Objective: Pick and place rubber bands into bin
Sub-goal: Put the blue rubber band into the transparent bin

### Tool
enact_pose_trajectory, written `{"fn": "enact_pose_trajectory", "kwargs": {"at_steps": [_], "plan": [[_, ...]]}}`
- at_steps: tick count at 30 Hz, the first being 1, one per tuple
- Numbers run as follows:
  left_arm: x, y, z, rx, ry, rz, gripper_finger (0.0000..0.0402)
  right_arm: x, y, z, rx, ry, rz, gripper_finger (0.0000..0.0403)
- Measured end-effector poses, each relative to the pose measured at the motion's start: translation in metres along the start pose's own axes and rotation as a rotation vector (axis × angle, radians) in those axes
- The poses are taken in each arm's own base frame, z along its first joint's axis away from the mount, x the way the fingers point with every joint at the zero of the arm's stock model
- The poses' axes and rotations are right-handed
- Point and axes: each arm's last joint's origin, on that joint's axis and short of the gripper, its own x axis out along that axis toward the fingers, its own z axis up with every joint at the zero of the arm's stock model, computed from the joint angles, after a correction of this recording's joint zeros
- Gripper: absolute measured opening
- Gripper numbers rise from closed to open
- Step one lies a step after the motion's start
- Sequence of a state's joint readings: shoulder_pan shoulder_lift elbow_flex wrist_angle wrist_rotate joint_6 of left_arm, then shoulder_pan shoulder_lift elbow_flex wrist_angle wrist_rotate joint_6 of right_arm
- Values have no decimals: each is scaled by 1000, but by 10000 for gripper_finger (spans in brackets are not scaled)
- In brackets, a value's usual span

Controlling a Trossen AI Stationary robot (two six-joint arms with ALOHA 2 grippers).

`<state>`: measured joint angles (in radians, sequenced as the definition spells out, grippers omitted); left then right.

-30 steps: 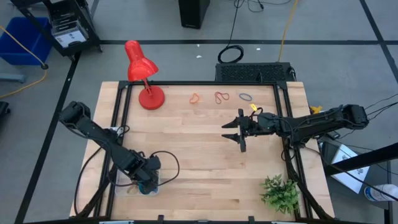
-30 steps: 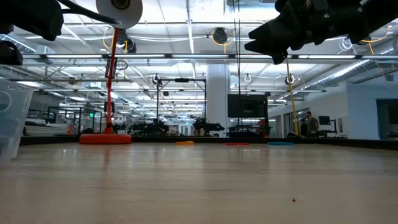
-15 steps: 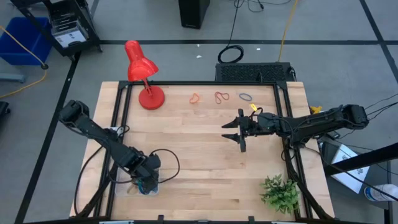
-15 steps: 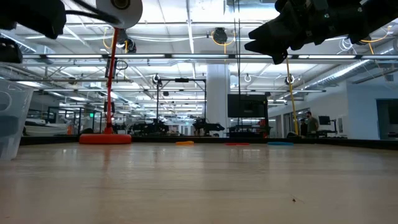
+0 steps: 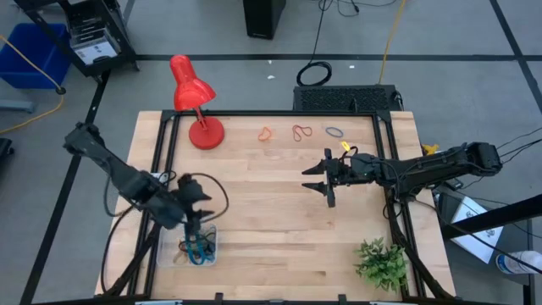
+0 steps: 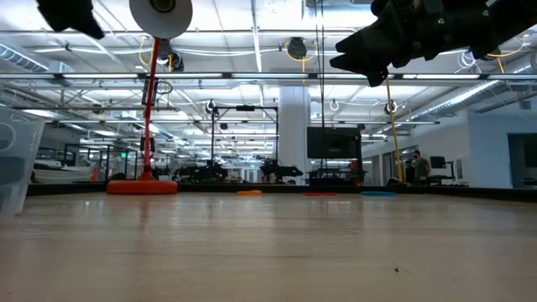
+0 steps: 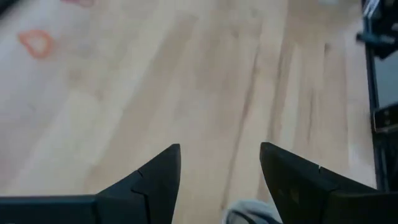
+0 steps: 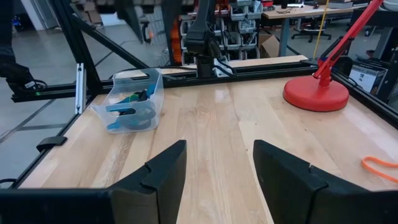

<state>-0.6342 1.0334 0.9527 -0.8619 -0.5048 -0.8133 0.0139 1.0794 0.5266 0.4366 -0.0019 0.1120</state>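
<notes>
The clear bin stands near the table's front left corner and shows again in the right wrist view. Several rubber bands, blue among them, lie in it. An orange band, a red one and a dark one lie flat near the far edge. My left gripper hangs open above the bin's far side, with nothing between its fingers. My right gripper waits open over the table's middle, well above the wood.
A red desk lamp stands on its round base at the far left. A small green plant sits at the front right corner. Black rails frame the table. Bare wood lies between the bin and the far bands.
My left gripper has come up out of the bin and drawn back toward the far edge, tipping from pointing steeply down to a shallower slant. The bands stay lying in the bin. My right arm has kept still.
</notes>
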Motion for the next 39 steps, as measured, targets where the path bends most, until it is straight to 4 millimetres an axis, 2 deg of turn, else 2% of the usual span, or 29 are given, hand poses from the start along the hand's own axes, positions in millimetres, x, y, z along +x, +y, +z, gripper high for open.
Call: {"fn": "enact_pose_trajectory", "kwargs": {"at_steps": [6, 9, 12, 14, 20, 25, 28, 31, 39], "plan": [[-12, 10, 5, -59, -111, 39, 228, 0, 0, 0, 50, 0, -2, 183], [-12, 12, 7, -80, -115, 42, 228, 0, -3, 2, 44, -10, -62, 179], [-12, 12, 7, -71, -114, 44, 228, 1, -8, 12, 8, 15, -163, 168], [-11, 12, 7, -72, -112, 46, 228, 1, -14, 23, 8, 105, -243, 159], [-11, 12, 7, -73, -110, 49, 228, -14, -49, 63, 27, 411, -568, 138], [-11, 12, 7, -74, -110, 49, 228, -35, -84, 84, 143, 487, -752, 135], [-11, 12, 7, -74, -110, 49, 228, -43, -102, 82, 189, 540, -825, 134], [-11, 12, 7, -78, -110, 49, 228, -45, -119, 74, 271, 597, -800, 131], [-10, 14, 8, -90, -111, 55, 228, -31, -164, 45, 340, 742, -805, 130]]}}
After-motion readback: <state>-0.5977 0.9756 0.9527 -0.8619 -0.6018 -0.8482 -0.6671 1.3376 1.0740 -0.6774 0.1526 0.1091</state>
